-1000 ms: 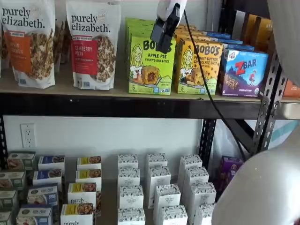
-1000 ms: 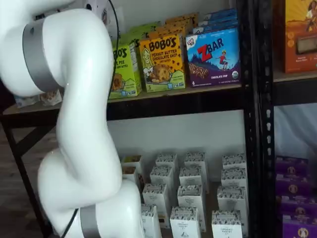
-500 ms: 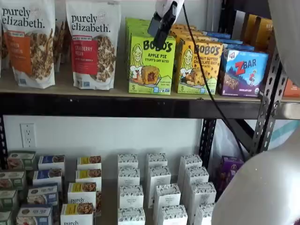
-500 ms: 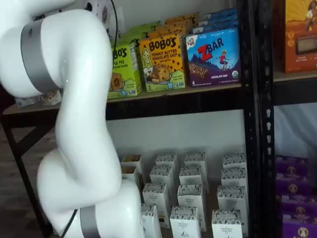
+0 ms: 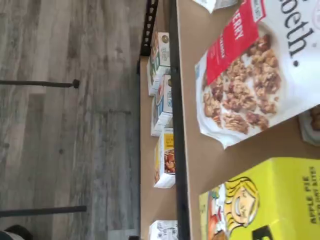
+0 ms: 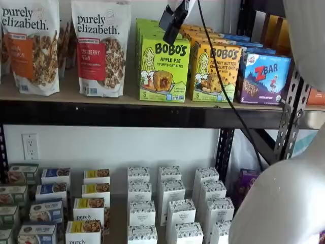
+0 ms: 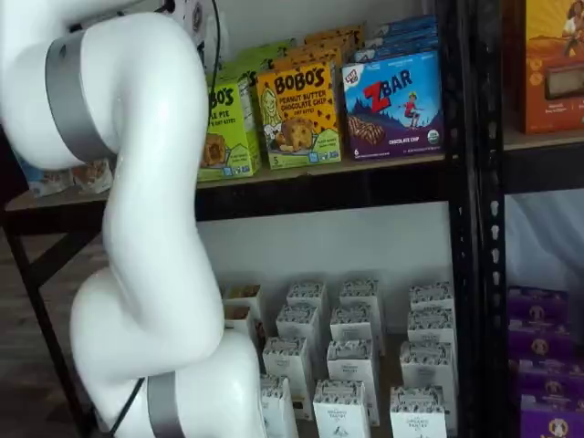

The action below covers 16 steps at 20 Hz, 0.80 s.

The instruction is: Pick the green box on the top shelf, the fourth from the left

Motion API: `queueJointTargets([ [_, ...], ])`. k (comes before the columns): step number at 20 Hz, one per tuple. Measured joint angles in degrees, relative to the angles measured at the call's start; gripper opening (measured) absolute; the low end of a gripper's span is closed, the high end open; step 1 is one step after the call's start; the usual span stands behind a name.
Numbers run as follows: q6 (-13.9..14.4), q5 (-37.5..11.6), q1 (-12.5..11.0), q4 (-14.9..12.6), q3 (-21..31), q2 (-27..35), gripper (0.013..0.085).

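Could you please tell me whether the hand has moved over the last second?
Yes. In a shelf view the hand has risen: it covered the green box's "BOBO'S" lettering before and now sits above it, at the box's top edge.

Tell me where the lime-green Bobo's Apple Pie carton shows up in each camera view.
Wrist view: the lime-green upright carton fills a corner of the sideways picture, next to the white granola bag.
A shelf view: centre of the top shelf, under the black fingers.
A shelf view: upper left, partly hidden by the white arm.
Shared landmark: the black front beam of the top shelf.
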Motion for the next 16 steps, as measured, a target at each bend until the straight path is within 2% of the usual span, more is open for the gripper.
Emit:
queueJointTargets([
  [9,-0.93,-2.02,-0.54,-2.26,-2.26,2.85,0.085],
  [16,-2.71,0.56,-1.9,-4.53,-5.44,6.22,0.085],
])
